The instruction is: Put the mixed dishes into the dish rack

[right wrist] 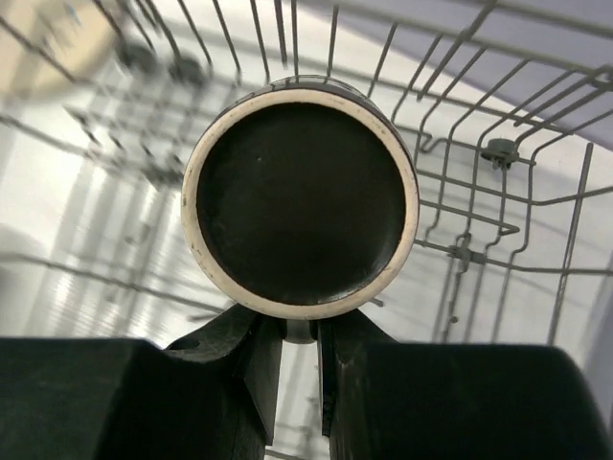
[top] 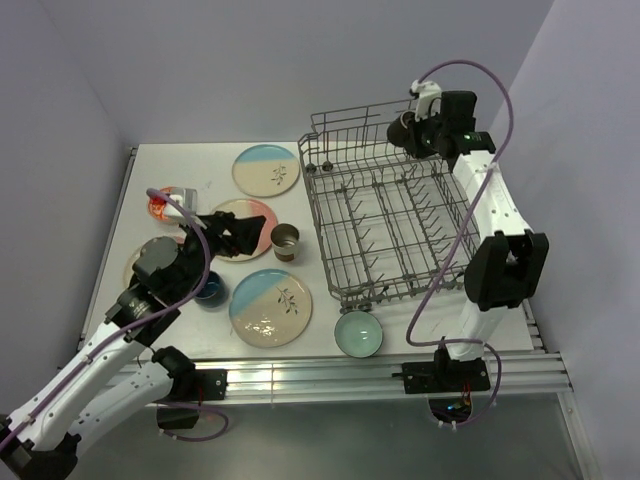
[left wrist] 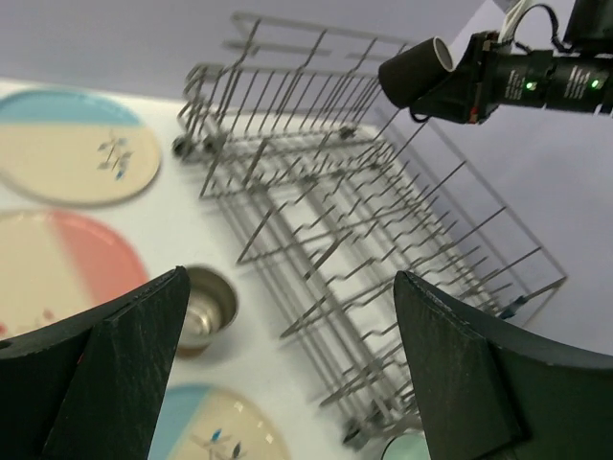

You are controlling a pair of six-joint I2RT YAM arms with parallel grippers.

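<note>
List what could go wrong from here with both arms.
1. The right end effector pinches the dark mug only by a narrow part, probably its handle, above the dish rack. The mug may swivel or slip onto the tines.
2. The left end effector hangs open over the pink plate, close to the brown mug. When it descends, a finger might knock that mug.

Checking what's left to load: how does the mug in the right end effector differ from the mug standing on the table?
The held mug is dark, the table mug brown. The held mug lies sideways in the air above the dish rack, clamped by the right end effector; the table mug stands upright, untouched. Neither is racked yet.
</note>
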